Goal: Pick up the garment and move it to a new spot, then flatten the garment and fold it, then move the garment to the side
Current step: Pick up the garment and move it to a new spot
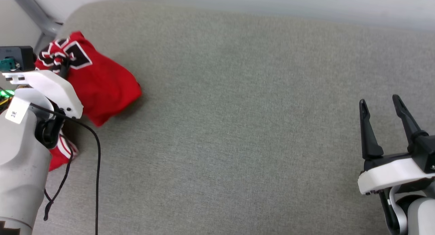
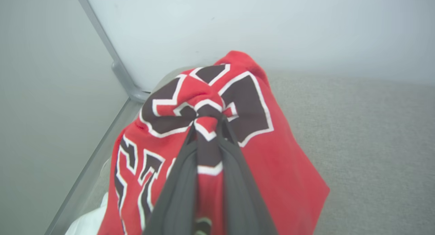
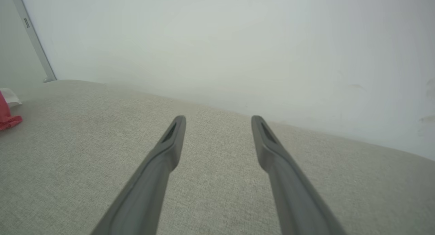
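The left gripper [image 2: 208, 122] pinches only a small bunch of the crumpled red jersey T-shirt [image 2: 278, 170] with black white-outlined lettering, so the cloth could slip free when lifted.

Letters on garment [image 1: 102, 82] bunched, unreadable — lower part behind left forearm [image 1: 20, 160].

**Left gripper [image 2: 208, 122] clamped on red jersey [image 2: 282, 173]**

Both dark fingers [image 2: 176, 194] pinch a bunched fold right at the black, white-outlined numbers. Red jersey is heaped at the corner of the grey upholstered surface [image 2: 373, 143], beside a grey metal frame bar [image 2: 112, 58]. White sleeve [image 2: 85, 224] at its lower edge.
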### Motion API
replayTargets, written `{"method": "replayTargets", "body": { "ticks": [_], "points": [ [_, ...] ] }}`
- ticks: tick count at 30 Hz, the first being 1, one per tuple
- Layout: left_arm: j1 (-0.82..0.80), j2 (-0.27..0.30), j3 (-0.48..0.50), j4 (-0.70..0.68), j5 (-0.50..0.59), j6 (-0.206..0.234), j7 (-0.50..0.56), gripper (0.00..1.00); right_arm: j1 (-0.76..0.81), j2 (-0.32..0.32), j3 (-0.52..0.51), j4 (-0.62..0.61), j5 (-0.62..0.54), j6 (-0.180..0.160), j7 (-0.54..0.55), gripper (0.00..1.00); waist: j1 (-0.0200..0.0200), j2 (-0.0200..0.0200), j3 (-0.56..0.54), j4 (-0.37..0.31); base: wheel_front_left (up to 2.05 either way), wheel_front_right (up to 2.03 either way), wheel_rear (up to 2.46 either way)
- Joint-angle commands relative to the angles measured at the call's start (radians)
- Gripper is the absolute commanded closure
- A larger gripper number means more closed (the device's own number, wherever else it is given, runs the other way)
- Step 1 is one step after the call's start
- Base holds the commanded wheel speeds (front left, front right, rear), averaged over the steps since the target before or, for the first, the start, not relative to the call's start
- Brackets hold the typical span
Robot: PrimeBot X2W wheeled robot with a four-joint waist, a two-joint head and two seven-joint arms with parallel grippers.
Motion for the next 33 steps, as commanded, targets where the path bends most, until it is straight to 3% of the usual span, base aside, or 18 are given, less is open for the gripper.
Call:
{"method": "replayTargets", "body": {
  "ticks": [1,6,12,25,33],
  "points": [
    [-0.007,-0.004,0.0,-0.014,0.012,0.01,-0.046,1.0,0.016,0.0,-0.002,0.003,0.011,-0.001,-0.004,0.0,0.0,0.0,-0.048,0.013,0.0,0.0,0.0],
    [0.009,-0.032,-0.005,-0.078,0.041,0.037,-0.189,1.0,0.047,0.0,-0.012,0.007,0.028,-0.001,-0.009,0.0,0.0,0.0,-0.109,0.009,0.0,0.0,0.0],
    [0.058,-0.072,-0.011,-0.207,0.059,0.07,-0.246,1.0,0.088,0.0,-0.021,0.013,0.054,-0.001,-0.01,0.0,0.0,0.0,-0.171,-0.027,0.0,0.0,0.0],
    [0.244,-0.177,-0.113,-0.554,0.064,0.108,-0.219,1.0,0.145,0.0,-0.036,0.0,0.079,-0.001,0.005,0.0,0.0,0.0,-0.219,-0.167,0.0,0.0,0.0],
    [0.367,-0.257,-0.256,-0.685,0.057,0.079,-0.165,1.0,0.146,0.0,-0.035,-0.022,0.084,-0.001,0.012,0.0,0.0,0.0,-0.178,-0.245,0.0,0.0,0.0]
  ]
}}
